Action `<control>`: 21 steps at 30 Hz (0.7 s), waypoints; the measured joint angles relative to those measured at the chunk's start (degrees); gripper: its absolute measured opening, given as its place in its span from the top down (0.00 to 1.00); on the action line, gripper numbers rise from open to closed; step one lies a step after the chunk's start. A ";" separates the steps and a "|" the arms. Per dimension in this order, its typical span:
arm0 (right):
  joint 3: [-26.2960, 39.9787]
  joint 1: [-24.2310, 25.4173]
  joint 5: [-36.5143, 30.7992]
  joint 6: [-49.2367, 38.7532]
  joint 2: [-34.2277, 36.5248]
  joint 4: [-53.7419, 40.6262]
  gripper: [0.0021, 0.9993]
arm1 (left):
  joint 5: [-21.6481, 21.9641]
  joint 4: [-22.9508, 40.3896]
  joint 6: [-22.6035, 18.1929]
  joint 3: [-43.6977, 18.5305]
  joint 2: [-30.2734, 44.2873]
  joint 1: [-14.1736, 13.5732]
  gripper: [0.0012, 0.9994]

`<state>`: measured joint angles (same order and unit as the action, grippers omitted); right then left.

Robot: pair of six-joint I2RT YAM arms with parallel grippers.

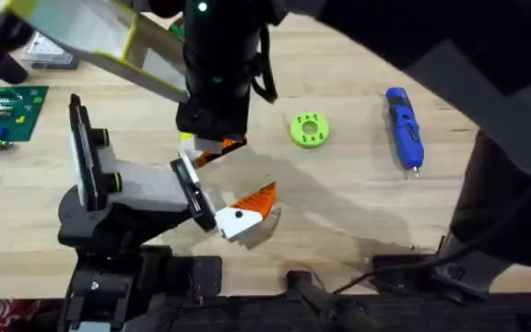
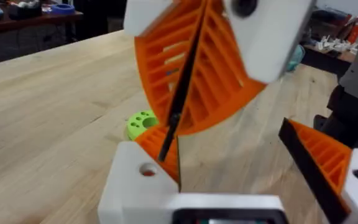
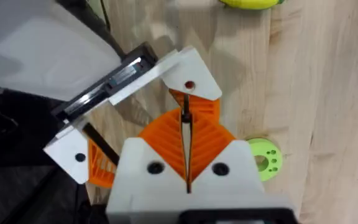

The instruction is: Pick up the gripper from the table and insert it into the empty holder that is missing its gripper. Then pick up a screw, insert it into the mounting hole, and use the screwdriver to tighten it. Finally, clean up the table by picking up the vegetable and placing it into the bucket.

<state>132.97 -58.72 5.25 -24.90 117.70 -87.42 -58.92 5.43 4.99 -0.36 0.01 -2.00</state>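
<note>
At the holder's point(image 1: 146, 189) open mount, the right hand point(image 3: 187, 149), pads pressed together on the gripper point(image 3: 194, 102), seats it for screwing, while the screwdriver point(image 1: 404, 127) lies at three o'clock on the bench point(image 1: 339, 203).

No legible text, label, brand, number or sign appears on any item. The green printed circuit board point(image 1: 5, 112), lying well to the side of the white angular holder on its black stand point(image 1: 127, 198), carries markings too small to read. The blue pen-shaped screwdriver point(image 1: 404, 127) shows no readable marking on its body.
</note>
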 joint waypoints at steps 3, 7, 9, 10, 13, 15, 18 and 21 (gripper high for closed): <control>0.00 0.00 -0.06 -0.26 0.79 0.11 0.99 | 0.00 0.00 0.00 0.00 0.00 0.00 0.01; 0.00 0.00 -0.06 -0.46 1.19 0.84 0.99 | 0.02 0.00 0.08 0.00 0.02 0.00 0.01; 0.00 -0.02 -0.06 -0.46 1.19 0.92 0.99 | 0.02 0.02 0.08 0.00 0.00 0.00 0.01; 0.00 -0.04 -0.06 -0.46 1.19 0.92 0.99 | 0.01 0.02 0.09 0.00 0.00 0.00 0.01; 0.00 -0.04 -0.06 -0.46 1.19 1.06 0.99 | 0.01 0.02 0.09 0.00 0.02 0.00 0.01; 0.00 -0.05 -0.06 -0.46 1.19 1.21 0.99 | 0.01 0.02 0.09 0.00 0.02 0.00 0.01; 0.00 -0.08 -0.06 -0.48 1.19 1.82 0.99 | 0.00 0.02 0.07 0.00 0.01 0.00 0.01; 0.00 -0.13 -0.06 -0.46 1.19 1.88 0.99 | 0.02 0.00 0.07 0.00 0.02 0.00 0.01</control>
<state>132.97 -58.84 5.19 -25.36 118.89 -85.54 -58.90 5.43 5.06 -0.36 0.03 -2.00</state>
